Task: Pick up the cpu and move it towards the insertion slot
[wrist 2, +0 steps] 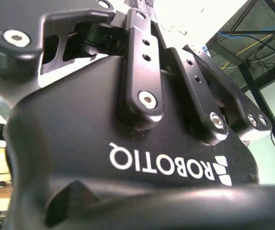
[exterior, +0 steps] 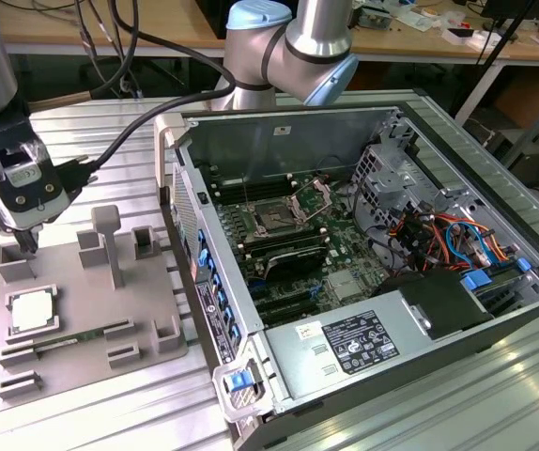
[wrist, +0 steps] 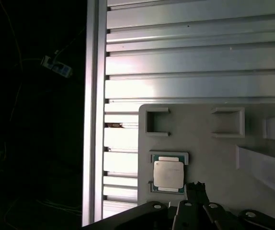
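Note:
The cpu [exterior: 31,311], a flat silvery square with a thin green rim, lies in a recess at the near left of a grey holder plate [exterior: 147,301] in the exterior view. My gripper [exterior: 27,246] hangs just above and behind it, its fingers drawn together to a point with nothing between them. In the first wrist view the cpu [wrist: 168,173] sits close beside the dark fingertips of my gripper [wrist: 195,186]. The insertion slot [exterior: 275,219], a dark square in a shiny metal frame, lies on the motherboard inside the open computer case, near the exterior view's middle.
The case's raised side wall [exterior: 194,244] stands between the holder plate and the motherboard. Upright grey posts [exterior: 110,242] rise from the plate near my gripper. A narrow green memory stick [exterior: 63,339] lies in front of the cpu. Black cables [exterior: 138,122] trail from the arm.

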Controlling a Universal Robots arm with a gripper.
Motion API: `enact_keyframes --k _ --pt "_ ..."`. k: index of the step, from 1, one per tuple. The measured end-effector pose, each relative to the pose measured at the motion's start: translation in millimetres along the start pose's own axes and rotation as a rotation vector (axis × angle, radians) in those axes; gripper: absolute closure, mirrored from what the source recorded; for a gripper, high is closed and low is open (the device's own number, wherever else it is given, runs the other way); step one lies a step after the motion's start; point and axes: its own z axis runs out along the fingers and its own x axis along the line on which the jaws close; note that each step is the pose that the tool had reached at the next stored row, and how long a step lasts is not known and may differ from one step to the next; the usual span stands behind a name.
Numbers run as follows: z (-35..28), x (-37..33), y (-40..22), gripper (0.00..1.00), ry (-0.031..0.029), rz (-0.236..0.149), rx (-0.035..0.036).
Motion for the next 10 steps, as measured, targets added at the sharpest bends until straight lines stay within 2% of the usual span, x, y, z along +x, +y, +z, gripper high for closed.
enact_keyframes --k 10 --pt "3.0 0.0 -0.1 0.89 0.0 0.0 0.0"
